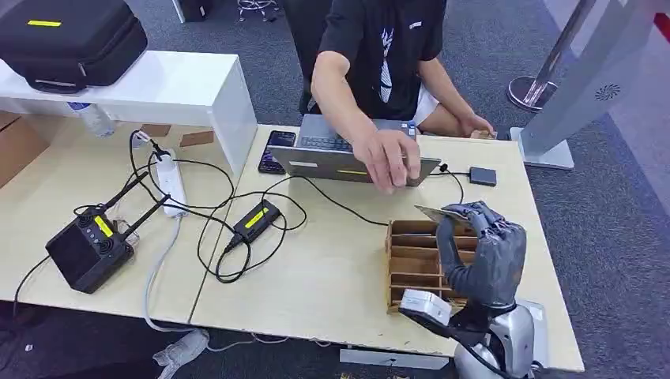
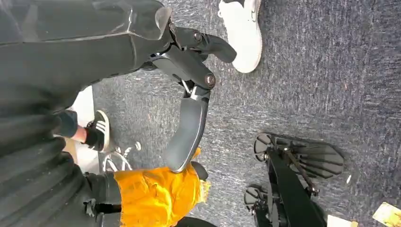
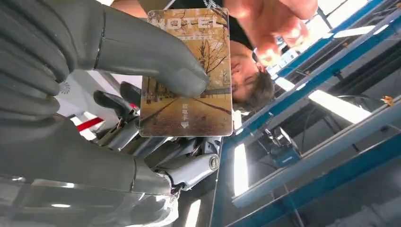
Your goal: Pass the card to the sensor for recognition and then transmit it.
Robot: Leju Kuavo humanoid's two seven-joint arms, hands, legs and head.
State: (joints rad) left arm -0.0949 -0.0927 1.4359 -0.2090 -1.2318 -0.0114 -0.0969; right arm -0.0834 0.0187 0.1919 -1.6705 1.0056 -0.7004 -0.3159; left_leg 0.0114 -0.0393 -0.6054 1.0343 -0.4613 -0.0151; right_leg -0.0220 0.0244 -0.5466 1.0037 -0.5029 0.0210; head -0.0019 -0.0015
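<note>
The flat rectangular hotel key card printed with an autumn tree-lined road (image 3: 189, 71) is held in the grey many-fingered right hand (image 1: 482, 249), pinched between the thick grey thumb (image 3: 151, 52) pressed on its printed face and the darker fingers (image 3: 123, 106) behind it. In the head view the card (image 1: 436, 213) is seen nearly edge-on at the top of the raised hand, above the brown slotted cardboard card rack (image 1: 415, 264) on the light wooden table (image 1: 332, 276), and below the outstretched hand of the person in a black T-shirt (image 1: 391, 158), apart from it. The card's long axis appears to run out from the fingertips toward the person and the silver laptop (image 1: 348, 154), though its exact tilt is hard to judge from so thin a sliver. A small dark square sensor pad (image 1: 482, 175) lies on the table beyond the hand, well apart from the card. The dark left hand (image 2: 189, 94) is seen hanging over blue-grey carpet (image 2: 331, 85), its fingers loosely curled with nothing held.
</note>
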